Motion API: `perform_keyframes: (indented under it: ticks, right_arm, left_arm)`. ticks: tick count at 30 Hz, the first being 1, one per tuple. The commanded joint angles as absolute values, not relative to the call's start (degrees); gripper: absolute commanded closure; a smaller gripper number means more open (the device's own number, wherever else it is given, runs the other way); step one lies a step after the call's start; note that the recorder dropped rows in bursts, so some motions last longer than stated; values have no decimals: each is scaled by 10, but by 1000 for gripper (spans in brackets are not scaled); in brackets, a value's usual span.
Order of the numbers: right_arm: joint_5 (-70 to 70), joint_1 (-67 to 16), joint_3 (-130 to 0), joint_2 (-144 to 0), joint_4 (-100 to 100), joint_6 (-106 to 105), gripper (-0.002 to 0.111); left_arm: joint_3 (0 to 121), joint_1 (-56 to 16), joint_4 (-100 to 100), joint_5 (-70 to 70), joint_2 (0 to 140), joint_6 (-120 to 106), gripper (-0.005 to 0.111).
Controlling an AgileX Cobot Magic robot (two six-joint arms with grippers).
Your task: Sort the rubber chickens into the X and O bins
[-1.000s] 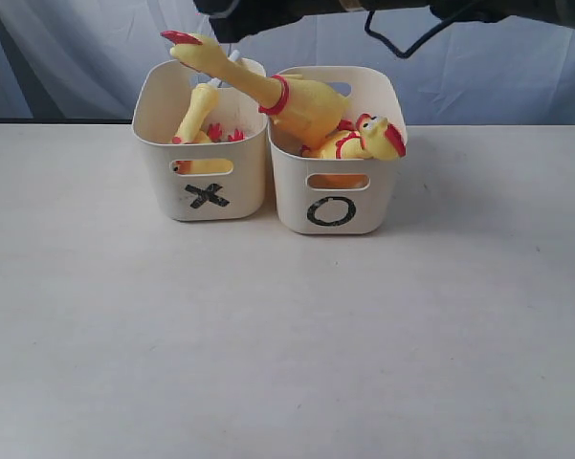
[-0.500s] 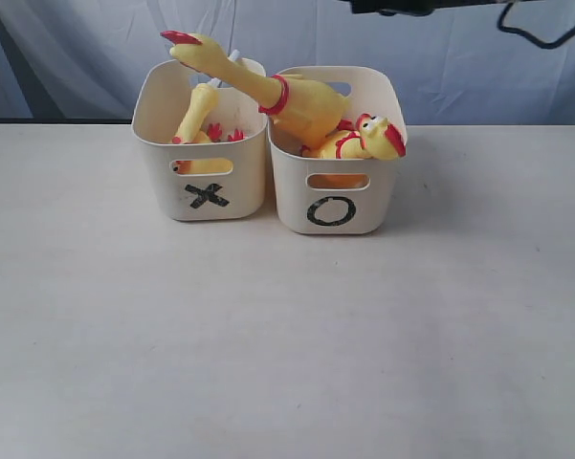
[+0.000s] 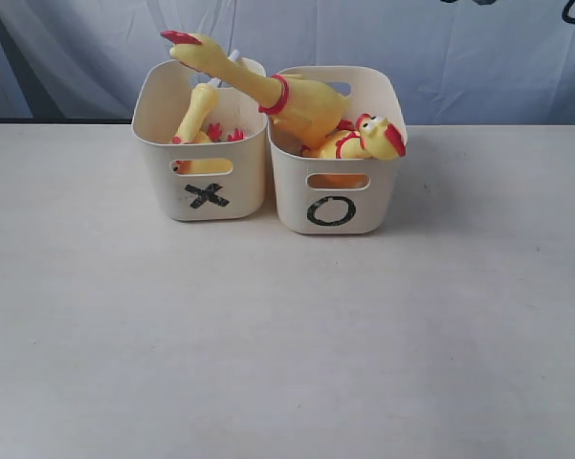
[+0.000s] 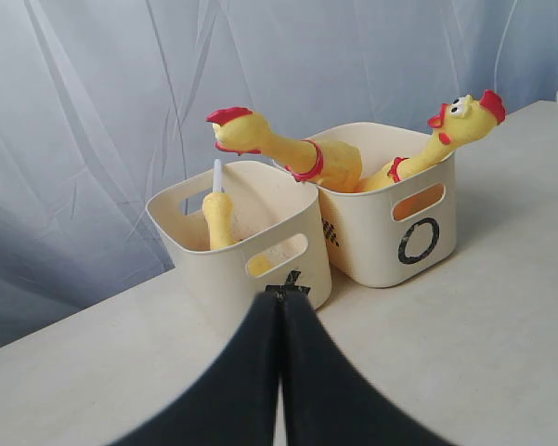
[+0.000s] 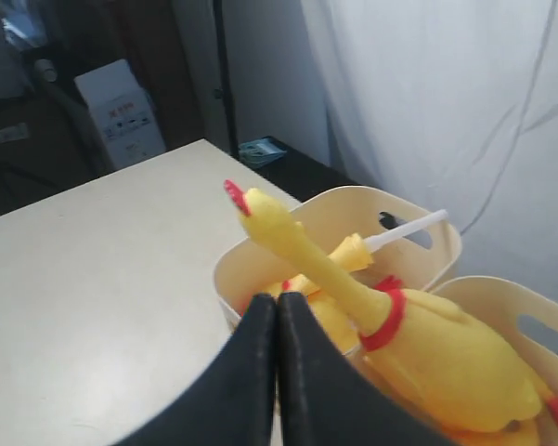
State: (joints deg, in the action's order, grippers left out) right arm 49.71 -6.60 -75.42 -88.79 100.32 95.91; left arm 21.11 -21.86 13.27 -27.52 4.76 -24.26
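A wide, pale beige flat tabletop [image 3: 287, 335] filled the lower three quarters of the exterior frame. Directly on it, at upper centre, stood a cream plastic tub with a black X [image 3: 158, 186] and, just beside it on the right, a matching tub with a black O [image 3: 292, 206].

The X bin [image 3: 244, 186] hides most of its chickens [image 3: 199, 110], perhaps two.

Soft even light, perhaps slightly blurred.

Open table [image 3: 287, 354] before and beside X bin [image 3: 154, 177] and O bin [image 3: 383, 203]; no passage between them. Long chicken [image 3: 306, 100] bars both tops.
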Motion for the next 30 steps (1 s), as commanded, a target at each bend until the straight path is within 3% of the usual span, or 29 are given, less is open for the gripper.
perform_keyframes:
  ticks: [1, 9, 30]
  right_arm:
    - [559, -48, -749, -883, 999, 958, 108]
    - [676, 34, -733, -883, 999, 967, 108]
    - [700, 33, -733, -883, 999, 967, 108]
  left_arm:
    - [215, -219, 128, -274, 43, -242, 107]
    - [215, -219, 130, -274, 43, -242, 107]
    - [215, -219, 130, -274, 43, -243, 107]
